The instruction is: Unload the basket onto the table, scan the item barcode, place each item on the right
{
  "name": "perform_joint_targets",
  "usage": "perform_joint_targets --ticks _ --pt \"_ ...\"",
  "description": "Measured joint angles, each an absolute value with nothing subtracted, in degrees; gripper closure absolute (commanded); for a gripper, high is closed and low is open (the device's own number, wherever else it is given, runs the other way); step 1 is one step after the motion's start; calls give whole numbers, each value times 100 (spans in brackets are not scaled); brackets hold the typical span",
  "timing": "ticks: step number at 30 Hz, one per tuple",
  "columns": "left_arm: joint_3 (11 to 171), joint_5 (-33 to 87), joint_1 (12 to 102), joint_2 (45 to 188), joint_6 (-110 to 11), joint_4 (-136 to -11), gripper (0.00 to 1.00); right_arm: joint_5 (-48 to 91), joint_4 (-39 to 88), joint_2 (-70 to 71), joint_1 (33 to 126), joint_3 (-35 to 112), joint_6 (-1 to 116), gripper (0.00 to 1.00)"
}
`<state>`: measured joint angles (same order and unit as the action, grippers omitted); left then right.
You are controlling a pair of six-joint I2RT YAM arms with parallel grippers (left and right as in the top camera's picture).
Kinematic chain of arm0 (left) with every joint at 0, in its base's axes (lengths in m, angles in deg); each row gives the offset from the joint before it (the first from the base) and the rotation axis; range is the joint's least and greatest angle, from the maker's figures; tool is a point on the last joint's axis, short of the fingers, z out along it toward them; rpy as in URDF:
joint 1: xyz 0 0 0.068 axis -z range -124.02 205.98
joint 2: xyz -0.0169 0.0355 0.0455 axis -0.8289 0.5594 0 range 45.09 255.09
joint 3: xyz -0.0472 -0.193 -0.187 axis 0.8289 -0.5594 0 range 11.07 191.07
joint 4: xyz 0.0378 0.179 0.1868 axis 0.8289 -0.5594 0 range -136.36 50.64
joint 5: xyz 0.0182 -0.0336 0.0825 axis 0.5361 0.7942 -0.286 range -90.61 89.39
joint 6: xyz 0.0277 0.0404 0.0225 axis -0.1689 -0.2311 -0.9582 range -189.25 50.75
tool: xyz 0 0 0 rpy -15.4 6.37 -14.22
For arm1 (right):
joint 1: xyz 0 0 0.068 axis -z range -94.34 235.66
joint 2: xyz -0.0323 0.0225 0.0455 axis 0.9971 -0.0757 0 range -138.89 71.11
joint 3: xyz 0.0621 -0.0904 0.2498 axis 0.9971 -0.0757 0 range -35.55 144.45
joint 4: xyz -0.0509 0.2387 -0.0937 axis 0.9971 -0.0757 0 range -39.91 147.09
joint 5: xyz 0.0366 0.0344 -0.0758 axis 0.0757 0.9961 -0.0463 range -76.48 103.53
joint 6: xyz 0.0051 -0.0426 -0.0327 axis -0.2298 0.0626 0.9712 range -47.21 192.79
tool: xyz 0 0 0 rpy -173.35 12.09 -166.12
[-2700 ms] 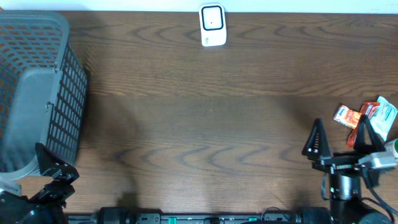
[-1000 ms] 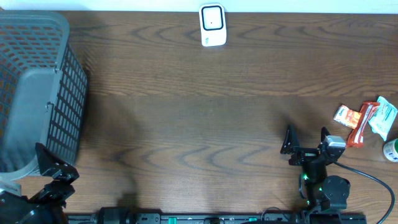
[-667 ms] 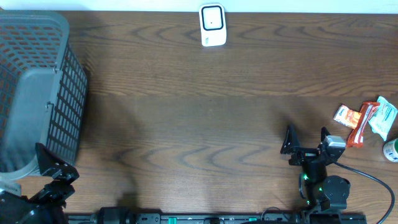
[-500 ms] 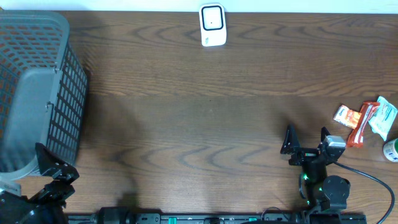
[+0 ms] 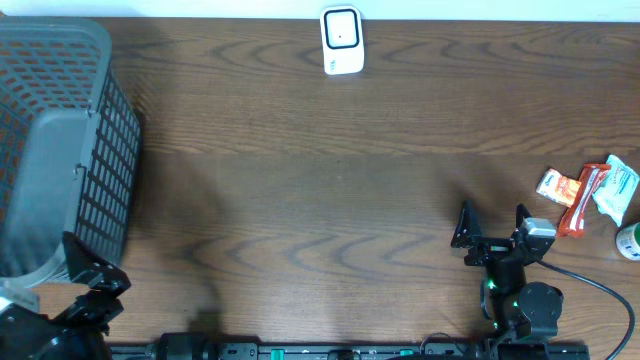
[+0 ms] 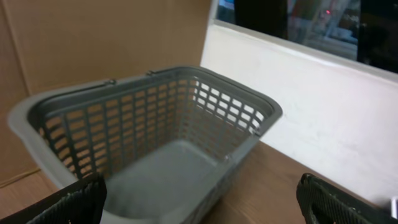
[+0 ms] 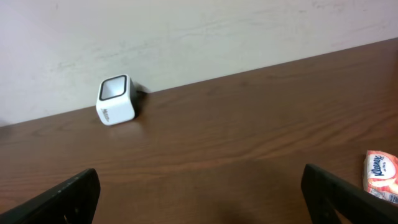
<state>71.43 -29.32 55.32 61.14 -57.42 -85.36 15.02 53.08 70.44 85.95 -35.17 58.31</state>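
The white barcode scanner stands at the far edge of the table, its window facing up; the right wrist view shows the scanner against the wall. The items lie at the right edge: a red packet, a light blue packet and an orange Kleenex packet, which also shows in the right wrist view. My right gripper is open and empty, left of the packets and apart from them. My left gripper is open and empty at the front left corner, beside the basket.
A grey plastic basket fills the left side of the table, and the left wrist view looks into the basket, which holds nothing. A small white and green container sits at the right edge.
Since the earliest frame my right gripper has pulled back left, away from the packets, holding nothing. Over the last second it stays still; the left arm barely shifts.
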Motion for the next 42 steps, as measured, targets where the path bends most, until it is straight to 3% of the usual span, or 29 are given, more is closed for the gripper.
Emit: perform_joint_targets --ticks 6,24,42 --pt "6743 -2456 5532 6094 -5744 -8059 2 1500 5306 7044 8595 -3517 5831 1" --pt "3259 -786 5532 4835 -5954 -4311 2 1500 5306 7044 8595 -3517 5831 1" --pt "1744 -543 5772 4578 -6334 -3887 2 1500 5306 7044 8595 -3517 5831 1"
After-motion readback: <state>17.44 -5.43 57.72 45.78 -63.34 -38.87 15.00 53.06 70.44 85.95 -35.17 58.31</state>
